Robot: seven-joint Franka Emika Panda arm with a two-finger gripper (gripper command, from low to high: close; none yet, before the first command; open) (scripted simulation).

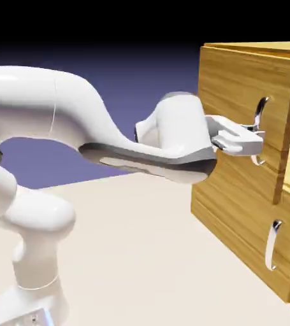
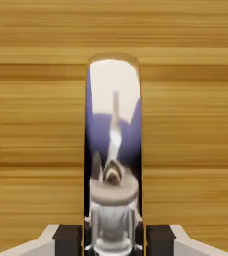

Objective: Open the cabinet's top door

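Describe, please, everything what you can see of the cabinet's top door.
The top door is a flat, upright panel of golden-brown striped wood look. It stands slightly ajar, bright interior showing beside it, above the lower panel. Its curved, shiny silver handle is clasped between the gripper's fingertips.

no readable text, no legible label, no brand name, no number, no sign

Claw (image 2: 114, 241) closed, arm (image 1: 96, 121) outstretched
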